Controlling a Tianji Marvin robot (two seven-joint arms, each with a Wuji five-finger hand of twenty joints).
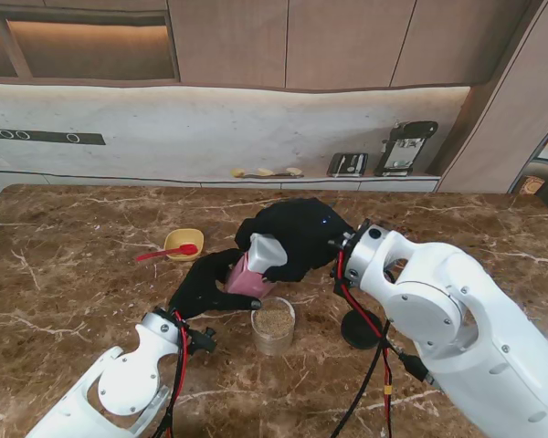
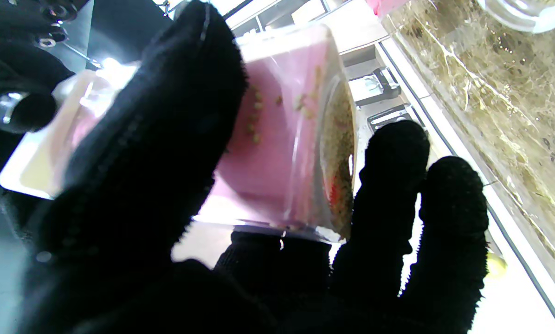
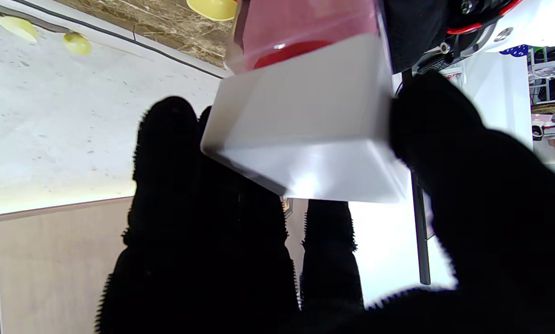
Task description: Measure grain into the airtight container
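A pink grain container (image 1: pixel 247 276) with a white cap (image 1: pixel 267 252) is tilted above the table, held between both black-gloved hands. My left hand (image 1: pixel 208 285) is shut on its pink body, and grain (image 2: pixel 338 139) lies along the container's wall in the left wrist view. My right hand (image 1: pixel 297 234) closes over the white cap (image 3: pixel 305 134), thumb on one side and fingers (image 3: pixel 166 185) on the other. A clear round jar (image 1: pixel 273 325) holding grain stands open on the table, just nearer to me than the pink container. Its black lid (image 1: pixel 359 329) lies to its right.
A yellow bowl (image 1: pixel 184 243) with a red spoon (image 1: pixel 164 253) sits on the marble table (image 1: pixel 73 274) to the left of the hands. Appliances (image 1: pixel 404 148) stand on the back counter behind the table. My right forearm (image 1: pixel 457 319) crosses the table's right side.
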